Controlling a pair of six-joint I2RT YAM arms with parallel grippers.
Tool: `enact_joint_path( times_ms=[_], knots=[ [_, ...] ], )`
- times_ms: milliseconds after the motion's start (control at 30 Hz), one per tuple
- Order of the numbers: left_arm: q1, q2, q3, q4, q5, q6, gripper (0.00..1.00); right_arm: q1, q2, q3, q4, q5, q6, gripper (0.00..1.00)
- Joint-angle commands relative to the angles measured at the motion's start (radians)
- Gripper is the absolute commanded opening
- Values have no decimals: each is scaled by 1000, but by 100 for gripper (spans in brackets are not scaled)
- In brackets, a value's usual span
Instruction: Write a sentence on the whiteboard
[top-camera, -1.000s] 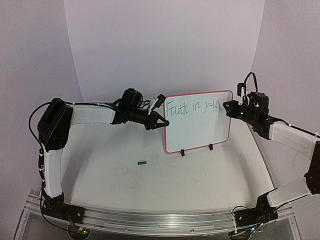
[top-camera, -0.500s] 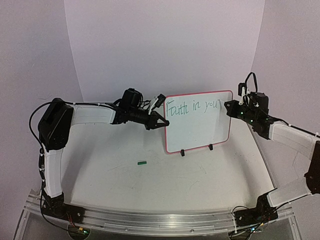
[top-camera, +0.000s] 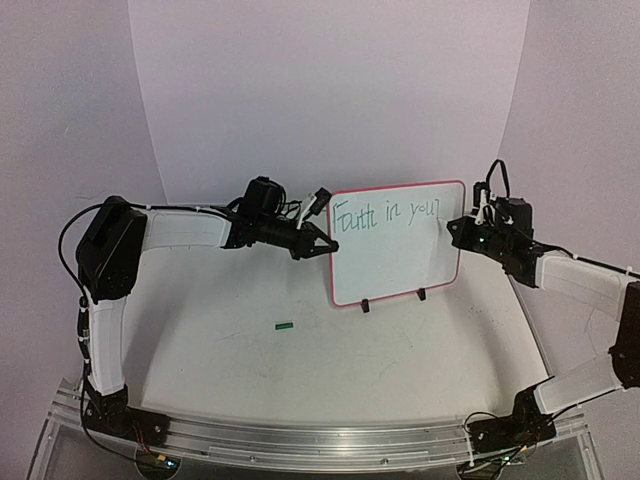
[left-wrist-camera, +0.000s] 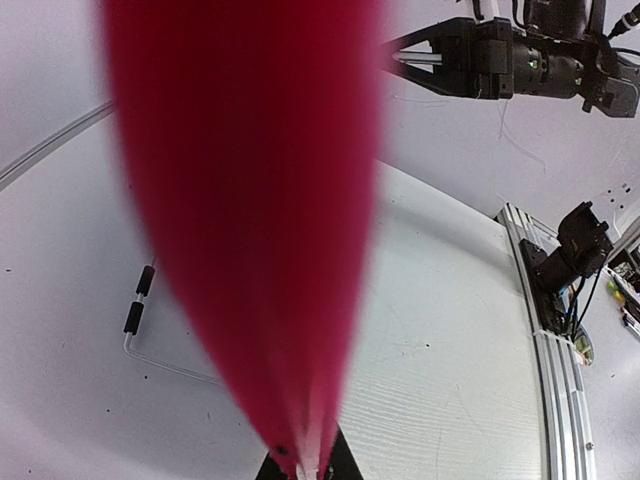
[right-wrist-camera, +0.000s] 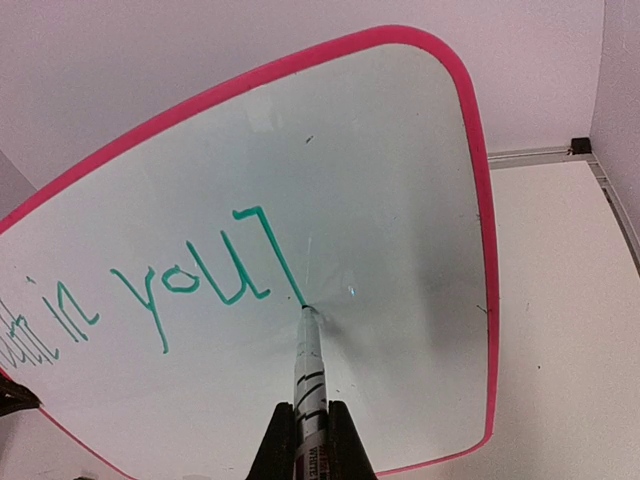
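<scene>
The whiteboard (top-camera: 392, 268) stands upright on its two black feet at the table's back centre. Green lettering (top-camera: 385, 214) along its top reads "Faith in you", followed by an unfinished letter. My left gripper (top-camera: 325, 245) is shut on the board's left rim, which fills the left wrist view as a red blur (left-wrist-camera: 250, 200). My right gripper (top-camera: 452, 225) is shut on a marker (right-wrist-camera: 309, 370) whose tip touches the board (right-wrist-camera: 400, 150) at the bottom end of a green slanted stroke, just right of "you" (right-wrist-camera: 190, 285).
A small green marker cap (top-camera: 285, 325) lies on the table in front of and left of the board. The board's feet (top-camera: 366, 306) rest on the white table. Purple walls close in at the back and sides.
My right gripper has moved down a little with the marker, drawing the slanted stroke after "you" longer. The left gripper and the board have not moved.
</scene>
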Motion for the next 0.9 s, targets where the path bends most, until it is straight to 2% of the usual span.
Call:
enact_joint_path(
  times_ms=[0,867],
  knots=[
    [-40,55,-21,-228,5,38,0,-6,-16,26,18,0,3,0],
    [-40,51,-23,-228,3,41,0,-5,-8,95,20,60,-13,0]
  ],
)
